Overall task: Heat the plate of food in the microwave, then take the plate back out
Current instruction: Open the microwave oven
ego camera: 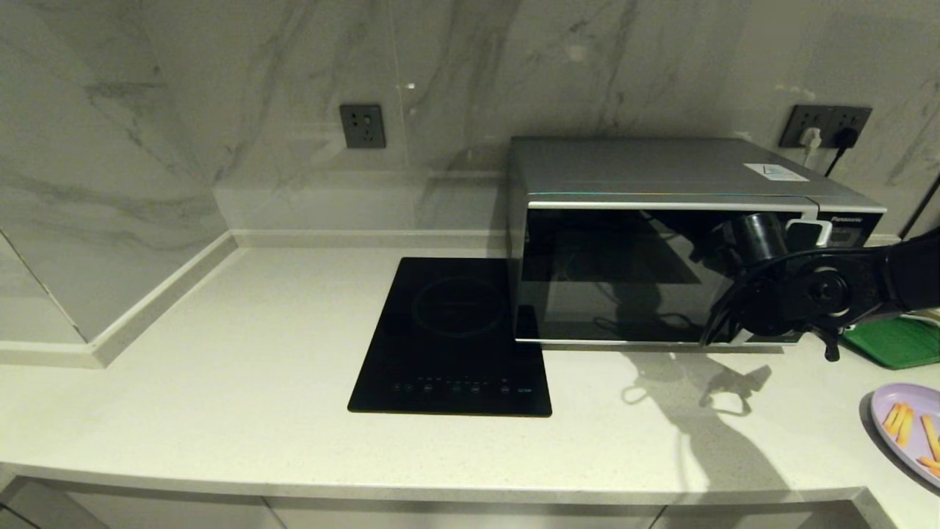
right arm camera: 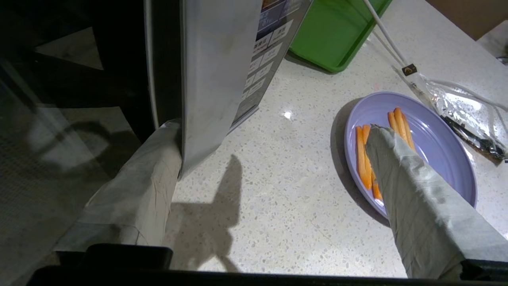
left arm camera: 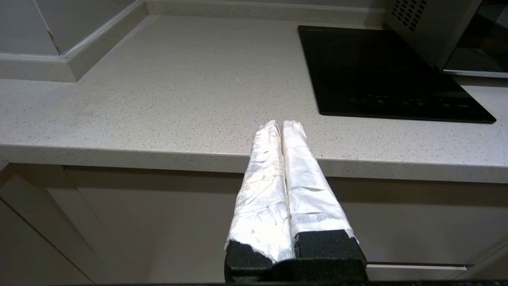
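The silver-grey microwave [ego camera: 661,169] stands at the back right of the counter, its dark glass door facing me. My right gripper [ego camera: 797,236] is open at the door's right edge. In the right wrist view [right arm camera: 273,127], one wrapped finger [right arm camera: 139,182] lies against the dark glass and the curved silver trim [right arm camera: 214,79] stands between the two fingers, with the button panel [right arm camera: 266,51] just beyond. The lilac plate of food [ego camera: 910,430] sits on the counter to the right, its orange sticks [right arm camera: 361,155] partly hidden by the other finger. My left gripper [left arm camera: 281,124] is shut and holds nothing, parked before the counter's front edge.
A flat black cooktop [ego camera: 455,330] is set into the counter left of the microwave. A green tray [ego camera: 896,342] lies right of the microwave, behind the plate. A foil packet with white cords [right arm camera: 460,107] lies beside the plate. Wall sockets [ego camera: 363,126] sit on the marble backsplash.
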Available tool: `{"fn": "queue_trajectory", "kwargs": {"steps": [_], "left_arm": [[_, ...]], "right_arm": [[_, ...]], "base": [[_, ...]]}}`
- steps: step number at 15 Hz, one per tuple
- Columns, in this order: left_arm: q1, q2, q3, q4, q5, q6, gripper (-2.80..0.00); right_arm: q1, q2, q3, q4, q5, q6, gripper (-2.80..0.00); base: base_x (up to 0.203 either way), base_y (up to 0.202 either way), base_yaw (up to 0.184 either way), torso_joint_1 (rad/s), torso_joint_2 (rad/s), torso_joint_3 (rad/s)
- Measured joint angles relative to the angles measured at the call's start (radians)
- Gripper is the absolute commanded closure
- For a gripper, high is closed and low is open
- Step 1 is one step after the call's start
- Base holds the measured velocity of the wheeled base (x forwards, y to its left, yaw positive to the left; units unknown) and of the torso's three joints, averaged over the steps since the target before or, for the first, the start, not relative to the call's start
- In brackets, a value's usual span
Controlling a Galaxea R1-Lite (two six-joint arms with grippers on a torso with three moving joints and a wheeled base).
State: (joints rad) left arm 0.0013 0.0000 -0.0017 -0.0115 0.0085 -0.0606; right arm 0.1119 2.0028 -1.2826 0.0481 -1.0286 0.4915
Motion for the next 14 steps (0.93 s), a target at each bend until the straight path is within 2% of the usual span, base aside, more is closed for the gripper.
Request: {"fn": "queue_trajectory", "kwargs": {"steps": [3, 9, 14], "left_arm": [[0.000, 0.000, 0.000, 0.000, 0.000, 0.000, 0.00], [0.000, 0.000, 0.000, 0.000, 0.000, 0.000, 0.00], [0.001, 0.000, 0.000, 0.000, 0.000, 0.000, 0.00]], "right_arm": [[-0.015, 0.003, -0.006, 0.002, -0.029, 0.026, -2.80], [-0.015, -0.014, 0.030, -0.001, -0.029, 0.047, -2.80], [0.063, -0.124, 0.182, 0.015, -0.024, 0.069, -2.80]], "base": [[0.000, 0.000, 0.000, 0.000, 0.00, 0.000], [0.000, 0.000, 0.000, 0.000, 0.00, 0.000], [0.000, 0.000, 0.000, 0.000, 0.00, 0.000]]}}
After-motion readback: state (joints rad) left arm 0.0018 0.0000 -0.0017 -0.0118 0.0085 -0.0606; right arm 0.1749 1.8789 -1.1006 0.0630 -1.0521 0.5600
